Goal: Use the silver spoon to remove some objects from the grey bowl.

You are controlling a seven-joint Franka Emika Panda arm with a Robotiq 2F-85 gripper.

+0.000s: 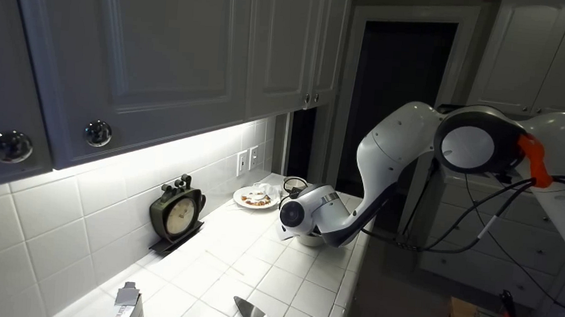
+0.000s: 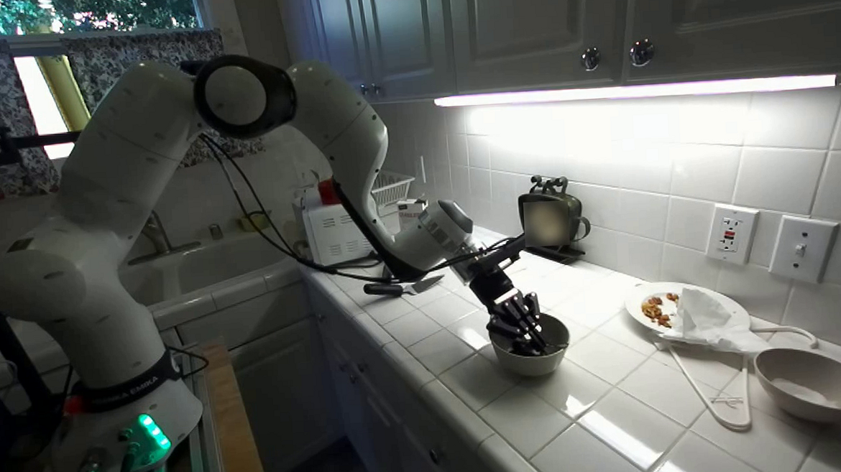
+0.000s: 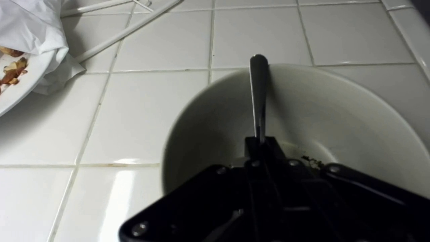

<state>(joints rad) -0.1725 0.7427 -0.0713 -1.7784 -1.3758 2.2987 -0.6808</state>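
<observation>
The silver spoon (image 3: 258,94) is held by its handle. The handle's free end points up and away, past the far rim of the bowl in the wrist view. My gripper (image 3: 261,146) is shut on the handle; it also shows in an exterior view (image 2: 532,336), with its fingers down inside the grey bowl (image 2: 532,365). The bowl's pale inside fills the right half of the wrist view (image 3: 336,97). Small dark bits (image 3: 312,162) lie at its bottom, partly behind my fingers. The spoon's scoop end is hidden by the gripper. In an exterior view the arm covers most of the bowl (image 1: 310,240).
A white plate (image 2: 633,310) with brown food bits and a crumpled paper towel (image 2: 705,311) stands toward the wall. Past it are a white triangular loop (image 2: 734,415) and another bowl (image 2: 825,405). A green clock (image 1: 177,216) stands by the wall. A black-handled server (image 1: 251,314) lies on the tiles.
</observation>
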